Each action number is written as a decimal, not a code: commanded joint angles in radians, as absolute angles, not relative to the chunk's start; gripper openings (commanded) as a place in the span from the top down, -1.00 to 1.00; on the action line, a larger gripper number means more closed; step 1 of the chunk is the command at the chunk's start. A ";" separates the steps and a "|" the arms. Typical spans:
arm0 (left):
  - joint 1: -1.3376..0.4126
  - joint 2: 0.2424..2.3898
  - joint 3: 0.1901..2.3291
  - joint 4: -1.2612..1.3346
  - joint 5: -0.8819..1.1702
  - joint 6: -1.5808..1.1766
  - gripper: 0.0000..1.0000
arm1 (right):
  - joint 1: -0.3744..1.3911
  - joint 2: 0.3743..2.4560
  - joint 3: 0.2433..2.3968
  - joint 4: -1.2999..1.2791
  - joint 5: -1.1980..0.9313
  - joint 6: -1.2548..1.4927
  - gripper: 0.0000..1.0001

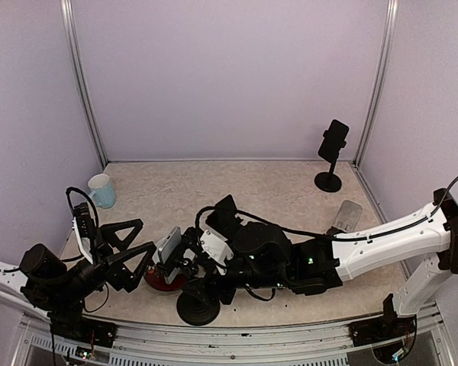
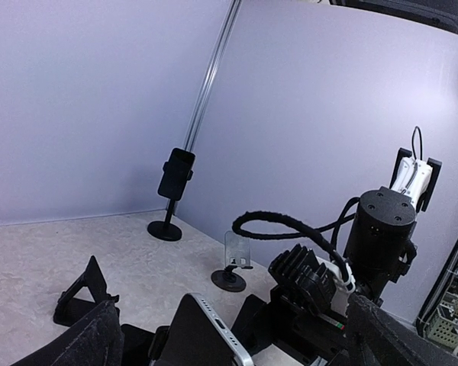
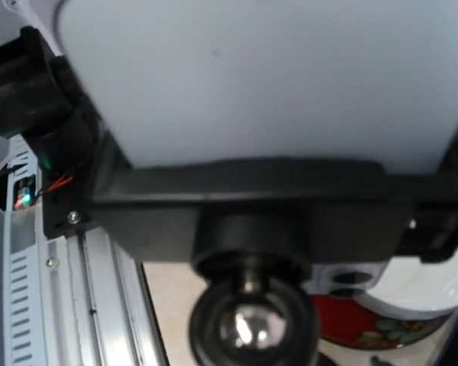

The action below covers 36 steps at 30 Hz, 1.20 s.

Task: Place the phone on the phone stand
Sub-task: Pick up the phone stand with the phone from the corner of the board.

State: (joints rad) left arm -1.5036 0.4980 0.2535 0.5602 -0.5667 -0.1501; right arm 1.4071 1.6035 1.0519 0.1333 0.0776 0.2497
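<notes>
Beige marbled tabletop (image 1: pixel 275 191) fills the overhead view, closed in by lavender walls at the far side, left and right. The far half gives me room. It holds only a mug (image 1: pixel 101 191) at far left, a second stand (image 1: pixel 332 152) with a dark handset in the far right corner, and a small stand (image 1: pixel 347 216) just nearer. The near centre is crowded. The phone (image 1: pixel 169 245) sits raised and tilted, long axis roughly near-to-far, above a red dish (image 1: pixel 162 280) and beside the phone stand (image 1: pixel 198 309) base. The left gripper (image 1: pixel 147 235) is spread wide just left of it and grips nothing. The right gripper (image 1: pixel 187 255) presses in from the right; its fingers are well apart, but I cannot tell whether they hold anything.

From the left wrist, the phone (image 2: pixel 206 335) shows a dark face and silver edge between my wide-apart fingers (image 2: pixel 91 339). The second stand (image 2: pixel 175 174) and small stand (image 2: pixel 235 263) are beyond, and the right arm (image 2: pixel 382 229) crowds the right.

From the right wrist, the phone's (image 3: pixel 267 76) pale side fills the top, resting in the phone stand's (image 3: pixel 252 198) black cradle above its ball joint (image 3: pixel 252 324). The red dish (image 3: pixel 366 324) is behind, and the table's metal rail (image 3: pixel 99 305) is at left.
</notes>
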 commanded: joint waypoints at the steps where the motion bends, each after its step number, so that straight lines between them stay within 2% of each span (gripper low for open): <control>1: -1.487 0.445 0.257 0.551 -0.534 -0.155 -0.98 | 1.411 1.630 1.102 0.175 0.099 0.229 -0.48; 4: -1.488 0.452 0.252 0.552 -0.532 -0.163 -0.98 | 1.411 1.645 1.116 0.170 0.111 0.226 -0.35; 7: -1.488 0.461 0.252 0.556 -0.531 -0.162 -0.98 | 1.410 1.648 1.118 0.173 0.122 0.221 -0.09; 14: -1.486 0.455 0.270 0.540 -0.527 -0.133 -0.98 | 1.408 1.627 1.108 0.175 0.123 0.181 0.92; 15: -1.486 0.454 0.276 0.533 -0.524 -0.129 -0.98 | 1.407 1.618 1.104 0.175 0.122 0.173 1.00; 21: -1.480 0.448 0.306 0.501 -0.436 -0.100 -0.98 | 1.368 1.520 1.049 0.204 -0.030 0.124 1.00; 28: -1.451 0.505 0.381 0.434 -0.183 -0.085 -0.98 | 1.336 1.404 0.991 0.215 -0.253 0.056 1.00; 36: -1.408 0.637 0.446 0.409 0.006 -0.102 -0.98 | 1.337 1.389 0.995 0.196 -0.350 0.046 1.00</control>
